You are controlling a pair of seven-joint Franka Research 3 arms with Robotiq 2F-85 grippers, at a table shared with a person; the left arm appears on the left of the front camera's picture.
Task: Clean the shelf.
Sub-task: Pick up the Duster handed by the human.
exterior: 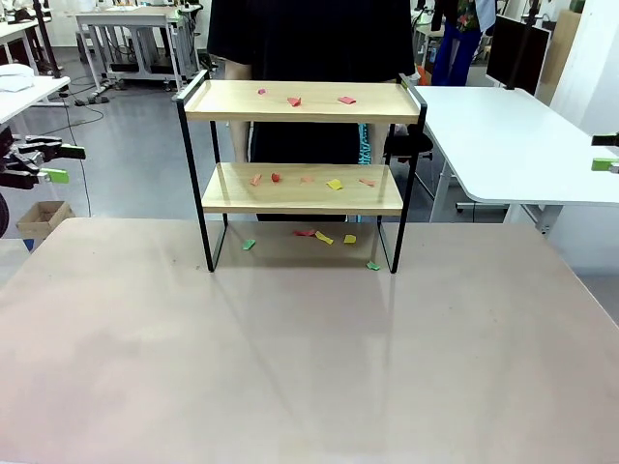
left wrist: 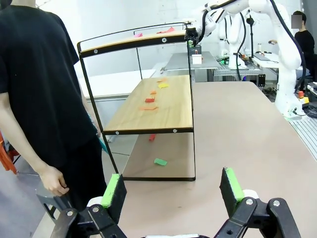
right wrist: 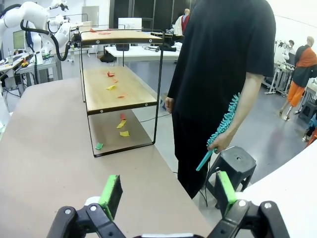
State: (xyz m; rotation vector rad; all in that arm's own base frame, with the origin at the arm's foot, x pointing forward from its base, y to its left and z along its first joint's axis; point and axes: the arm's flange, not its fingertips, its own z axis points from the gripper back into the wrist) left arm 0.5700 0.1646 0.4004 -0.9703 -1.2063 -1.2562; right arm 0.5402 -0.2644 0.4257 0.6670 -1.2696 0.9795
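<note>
1. Front view: The shelf (exterior: 232, 189) stands on the far half of the table (exterior: 290, 367), with a person (exterior: 309, 39) in black just behind it. Small coloured paper scraps (exterior: 294, 101) lie on both boards and on the tabletop between its legs. The left gripper (exterior: 62, 162) hangs off the table's left edge and the right gripper (exterior: 605, 153) at the picture's right edge. Each has its green pads spread apart and nothing between them.
2. Left wrist view: The left gripper (left wrist: 172, 186) is released and empty, its fingers wide. The shelf (left wrist: 173, 109) is ahead on the table, seen end-on, with scraps on the boards and beneath them. The person's hand (left wrist: 52, 181) hangs beside it.
3. Right wrist view: The right gripper (right wrist: 168, 191) is also spread and grasps nothing. The shelf (right wrist: 99, 96) stands ahead at the table's edge. Beside it the person holds a teal duster (right wrist: 223, 124) pointing upward, above a black stool (right wrist: 235, 161).
</note>
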